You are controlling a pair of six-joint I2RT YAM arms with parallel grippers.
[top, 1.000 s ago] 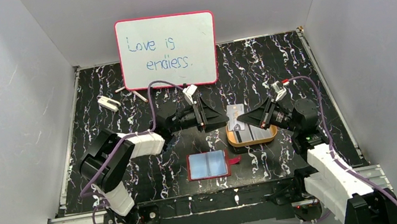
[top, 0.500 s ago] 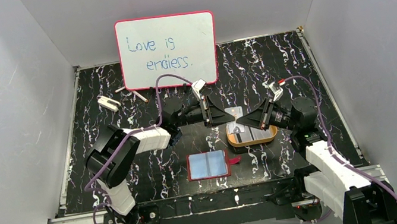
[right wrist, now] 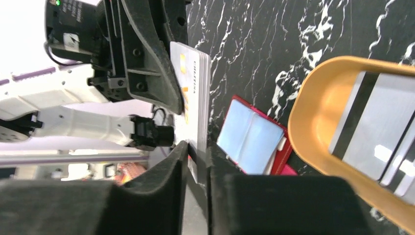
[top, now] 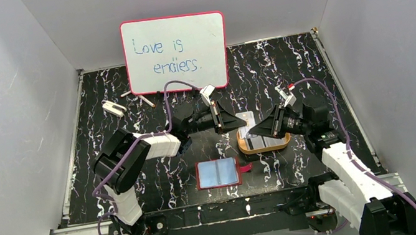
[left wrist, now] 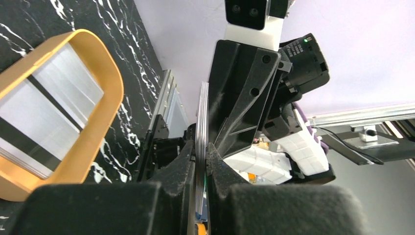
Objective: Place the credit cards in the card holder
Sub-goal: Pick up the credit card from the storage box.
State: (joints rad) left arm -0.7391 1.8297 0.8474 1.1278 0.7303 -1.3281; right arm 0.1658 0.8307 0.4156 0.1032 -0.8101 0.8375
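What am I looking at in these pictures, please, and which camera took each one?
Two robot arms, each ending in a two-finger gripper, work over a black table. The wide picture comes from a fixed camera above and behind them. The other two come from a camera on each wrist, looking along that arm's own fingers. On the table lie an open red wallet and an orange tray holding loose cards; a whiteboard stands at the back. Raised near the tray, the left gripper is shut on a stack of cards. The stack also sits between the fingers of the right gripper; whether they grip it, I cannot tell.
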